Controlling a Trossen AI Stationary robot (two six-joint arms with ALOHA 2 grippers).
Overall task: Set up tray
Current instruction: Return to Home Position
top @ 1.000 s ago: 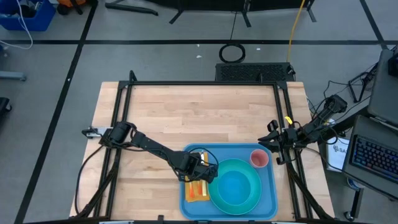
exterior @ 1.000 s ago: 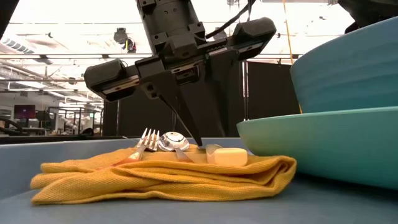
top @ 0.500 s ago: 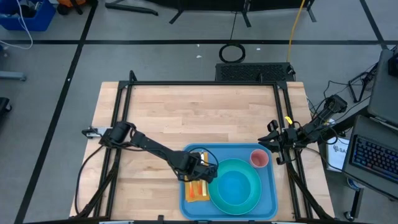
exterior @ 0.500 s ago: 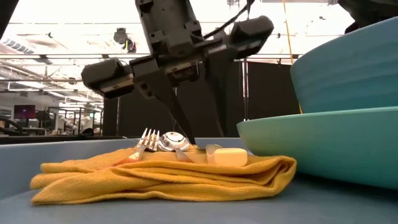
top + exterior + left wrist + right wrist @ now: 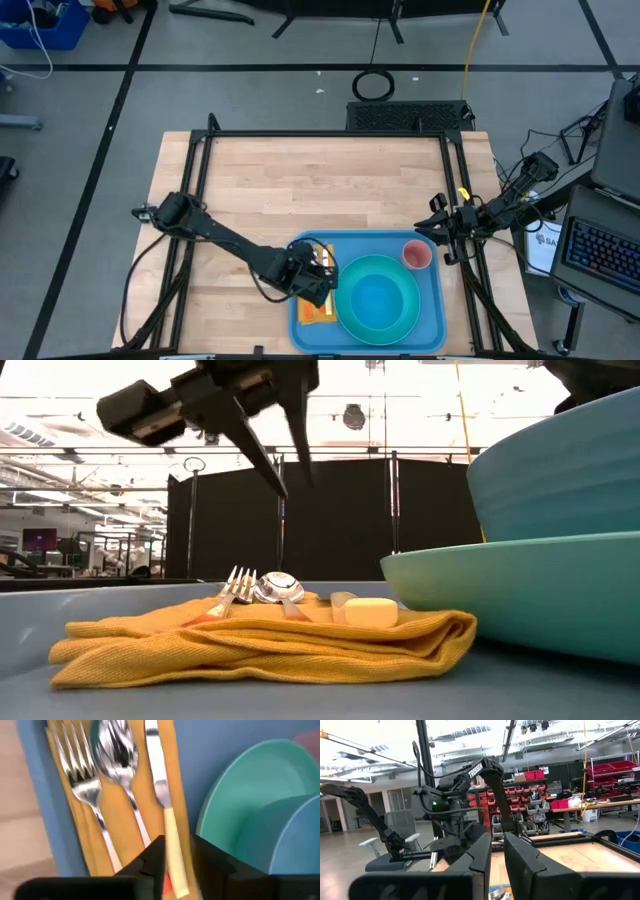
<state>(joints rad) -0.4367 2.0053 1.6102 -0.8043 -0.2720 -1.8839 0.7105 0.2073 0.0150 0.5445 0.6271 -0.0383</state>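
**Overhead view.** A pale wooden table (image 5: 320, 170) carries a large flat light-blue plastic tray with rounded corners and a raised rim (image 5: 433, 315). The tray sits against the table's edge at the bottom of the picture, toward that edge's right corner. On the tray are a round turquoise plate (image 5: 370, 262) with a blue bowl (image 5: 382, 305) in it and a small pink cup (image 5: 416, 255) in the far right corner. A folded yellow cloth napkin (image 5: 318, 312) lies along the tray's left side. The left end effector (image 5: 318, 282) hangs over the napkin's far end. The right end effector (image 5: 440, 238) waits at the table's right edge, just beside the cup's corner of the tray.

**Table-height view.** The napkin (image 5: 260, 638) lies on the tray floor (image 5: 560, 690) and carries three pieces of cutlery side by side. A metal spoon (image 5: 278, 588) lies between a metal fork (image 5: 235, 588) and a table knife with a pale yellow handle (image 5: 368, 612). The knife lies nearest the plate (image 5: 480, 585) and bowl (image 5: 570, 470). The left end effector (image 5: 296, 488) hangs well above the cutlery with its two dark fingers (image 5: 262, 460) apart, gripping nothing.

**Left wrist view.** The fork (image 5: 82, 785), spoon (image 5: 117, 755) and knife (image 5: 161, 790) lie parallel on the napkin (image 5: 117, 832). The tray (image 5: 200, 750), plate (image 5: 225, 805) and bowl (image 5: 282, 835) lie beside them. The left end effector (image 5: 178, 842) shows a clear gap between its fingers.

**Right wrist view.** The right end effector (image 5: 497, 840) holds its fingers (image 5: 520, 855) close together with a thin gap between them. It grips nothing and looks across the table (image 5: 580, 855).
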